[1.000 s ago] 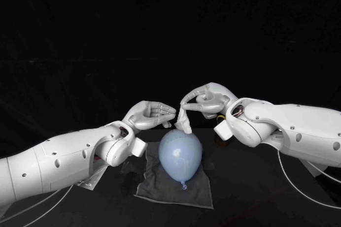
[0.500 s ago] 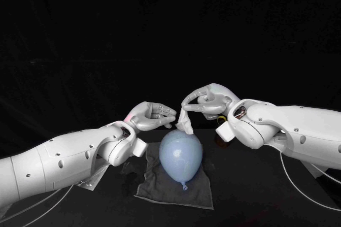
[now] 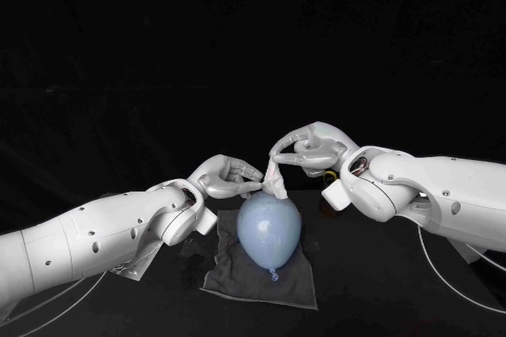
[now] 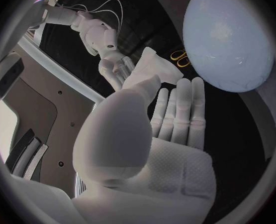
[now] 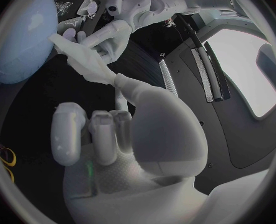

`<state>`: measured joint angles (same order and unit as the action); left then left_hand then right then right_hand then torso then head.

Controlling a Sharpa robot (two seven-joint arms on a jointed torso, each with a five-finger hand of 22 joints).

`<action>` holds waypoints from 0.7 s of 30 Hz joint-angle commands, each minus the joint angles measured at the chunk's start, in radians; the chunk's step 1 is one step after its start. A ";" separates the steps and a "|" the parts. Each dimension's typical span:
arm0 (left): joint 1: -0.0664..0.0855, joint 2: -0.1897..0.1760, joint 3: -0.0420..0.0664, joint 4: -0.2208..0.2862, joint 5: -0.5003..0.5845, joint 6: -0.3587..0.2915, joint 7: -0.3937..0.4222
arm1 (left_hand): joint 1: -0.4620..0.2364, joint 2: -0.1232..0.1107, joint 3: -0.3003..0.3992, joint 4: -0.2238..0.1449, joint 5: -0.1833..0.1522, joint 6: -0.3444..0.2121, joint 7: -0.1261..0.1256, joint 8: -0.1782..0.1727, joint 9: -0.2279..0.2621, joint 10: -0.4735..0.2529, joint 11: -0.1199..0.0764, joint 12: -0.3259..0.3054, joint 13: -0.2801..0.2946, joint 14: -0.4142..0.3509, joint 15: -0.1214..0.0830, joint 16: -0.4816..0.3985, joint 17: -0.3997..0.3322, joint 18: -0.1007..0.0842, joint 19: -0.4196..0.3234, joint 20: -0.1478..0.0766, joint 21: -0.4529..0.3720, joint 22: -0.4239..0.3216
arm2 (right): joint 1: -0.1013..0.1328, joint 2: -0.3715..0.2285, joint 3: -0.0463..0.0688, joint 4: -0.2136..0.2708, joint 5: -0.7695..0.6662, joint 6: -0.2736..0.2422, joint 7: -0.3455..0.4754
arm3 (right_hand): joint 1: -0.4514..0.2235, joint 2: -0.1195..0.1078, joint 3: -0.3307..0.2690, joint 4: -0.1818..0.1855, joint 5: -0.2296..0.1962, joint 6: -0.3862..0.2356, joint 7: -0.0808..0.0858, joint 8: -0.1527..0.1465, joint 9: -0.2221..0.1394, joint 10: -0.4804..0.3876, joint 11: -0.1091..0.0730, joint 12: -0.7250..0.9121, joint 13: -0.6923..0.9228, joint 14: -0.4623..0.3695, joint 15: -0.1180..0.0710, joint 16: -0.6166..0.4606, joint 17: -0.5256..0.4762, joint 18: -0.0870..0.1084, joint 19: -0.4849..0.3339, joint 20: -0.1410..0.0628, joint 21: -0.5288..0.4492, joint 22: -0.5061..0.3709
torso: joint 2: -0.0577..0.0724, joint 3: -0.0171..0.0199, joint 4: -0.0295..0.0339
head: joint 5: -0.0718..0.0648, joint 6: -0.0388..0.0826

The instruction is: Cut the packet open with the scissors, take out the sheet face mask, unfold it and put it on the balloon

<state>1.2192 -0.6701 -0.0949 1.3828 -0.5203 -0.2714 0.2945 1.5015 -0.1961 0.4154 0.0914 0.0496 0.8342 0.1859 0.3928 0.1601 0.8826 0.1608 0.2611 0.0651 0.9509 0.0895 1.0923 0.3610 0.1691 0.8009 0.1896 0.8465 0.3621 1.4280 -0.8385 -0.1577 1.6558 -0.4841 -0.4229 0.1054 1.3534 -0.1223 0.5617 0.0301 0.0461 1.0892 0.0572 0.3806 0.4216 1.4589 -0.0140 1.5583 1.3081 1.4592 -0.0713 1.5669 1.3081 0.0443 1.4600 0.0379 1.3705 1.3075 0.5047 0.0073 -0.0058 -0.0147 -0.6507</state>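
Observation:
A pale blue balloon (image 3: pixel 267 229) (image 4: pixel 231 35) (image 5: pixel 20 40) lies on a grey cloth (image 3: pixel 300 289) in the middle of the table. Just above its far end hangs the folded white face mask (image 3: pixel 275 180) (image 4: pixel 155 67) (image 5: pixel 82 59). My right hand (image 3: pixel 308 150) (image 5: pixel 113 129) pinches the mask's upper end between thumb and fingers. My left hand (image 3: pixel 228 178) (image 4: pixel 169 119) has come down beside it, and its fingertips reach the mask's lower end. Both hands hang in the air over the balloon's far end.
The yellow-handled scissors (image 4: pixel 181 58) (image 5: pixel 6 160) lie on the table behind the balloon, close to my right wrist. A silvery packet (image 3: pixel 137 267) lies under my left forearm, left of the cloth.
My left hand has moved slightly down until its fingertips meet the mask's lower end. The right hand and the balloon have stayed in place.

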 commanded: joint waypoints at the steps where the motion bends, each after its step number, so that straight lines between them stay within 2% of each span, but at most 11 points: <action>1: 0.000 0.008 0.002 0.000 -0.073 0.045 -0.025 | -0.001 0.007 -0.009 0.000 -0.001 0.006 -0.010 -0.004 -0.001 0.003 -0.003 -0.001 0.001 0.004 -0.001 0.023 0.008 0.013 0.007 0.000 0.012 0.007 | 0.001 0.000 0.001 0.003 -0.008 0.010 0.016 | -0.005 0.002 0.004 0.000 0.003 0.000 0.005 0.006 0.001 0.110 0.001 0.006 0.260 0.112 -0.002 0.004 0.263 -0.006 0.040 -0.004 -0.002 0.212 | 0.001 -0.0002 -0.0012 | 0.000 -0.002; 7: -0.001 0.017 0.002 0.002 -0.081 0.064 -0.014 | -0.002 0.013 -0.015 0.003 -0.002 0.020 -0.022 -0.004 -0.001 0.012 -0.007 0.002 0.001 0.007 -0.004 0.059 0.018 0.012 0.006 -0.003 0.029 0.019 | 0.001 0.002 0.001 0.002 -0.006 0.011 0.016 | -0.005 0.002 0.004 0.000 0.003 0.000 0.005 0.006 0.001 0.110 0.001 0.006 0.260 0.112 -0.002 0.004 0.263 -0.006 0.040 -0.004 -0.002 0.212 | 0.001 0.0007 0.0001 | 0.000 -0.005; 14: -0.001 0.028 0.002 -0.005 -0.078 0.066 -0.010 | -0.001 0.023 -0.012 0.005 -0.001 0.032 -0.025 -0.004 -0.001 0.016 -0.005 0.002 0.001 0.005 -0.003 0.076 0.021 0.012 0.003 -0.004 0.039 0.025 | 0.001 0.002 0.002 0.003 -0.004 0.012 0.016 | -0.005 0.002 0.004 0.000 0.003 0.000 0.005 0.006 0.001 0.110 0.001 0.006 0.260 0.112 -0.002 0.004 0.263 -0.006 0.040 -0.004 -0.002 0.212 | 0.000 0.0004 -0.0010 | 0.000 -0.006; 17: -0.001 0.029 0.003 -0.008 -0.063 0.060 -0.007 | -0.003 0.038 -0.005 0.013 -0.001 0.048 -0.030 0.000 0.001 0.023 -0.005 0.003 0.001 -0.003 -0.002 0.081 0.020 0.011 -0.002 -0.004 0.043 0.029 | 0.001 0.000 0.002 0.003 -0.004 0.012 0.015 | -0.005 0.002 0.004 0.000 0.003 0.000 0.005 0.006 0.001 0.110 0.001 0.006 0.260 0.112 -0.002 0.004 0.263 -0.006 0.040 -0.004 -0.002 0.212 | 0.000 0.0004 -0.0008 | -0.001 -0.006; 21: -0.001 0.029 0.003 -0.011 -0.044 0.041 0.003 | 0.013 0.085 0.031 0.016 -0.002 0.117 -0.039 0.029 0.015 0.068 -0.016 0.012 0.001 -0.009 -0.013 0.093 0.016 0.013 -0.011 -0.012 0.072 0.048 | 0.002 -0.003 0.002 0.002 -0.004 0.012 0.015 | -0.005 0.002 0.004 0.000 0.003 0.000 0.005 0.006 0.001 0.110 0.001 0.006 0.260 0.112 -0.002 0.004 0.263 -0.006 0.040 -0.004 -0.002 0.212 | 0.000 0.0006 -0.0001 | -0.001 -0.005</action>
<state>1.2177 -0.6434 -0.0938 1.3711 -0.5849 -0.2264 0.2791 1.5125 -0.1270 0.4318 0.1099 0.0496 0.9289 0.1496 0.4108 0.1688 0.9303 0.1485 0.2674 0.0652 0.9446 0.0839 1.1769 0.3807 0.1684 0.7946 0.1835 0.9040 0.4007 1.4289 -0.8401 -0.1571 1.6572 -0.4833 -0.4227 0.1084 1.3536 -0.1225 0.5616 0.0302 0.0458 1.0859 0.0569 0.3832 0.4210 1.4572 -0.0125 1.5622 1.3076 1.4591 -0.0712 1.5665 1.3075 0.0444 1.4624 0.0356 1.3687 1.3081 0.5046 0.0077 -0.0064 -0.0153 -0.6568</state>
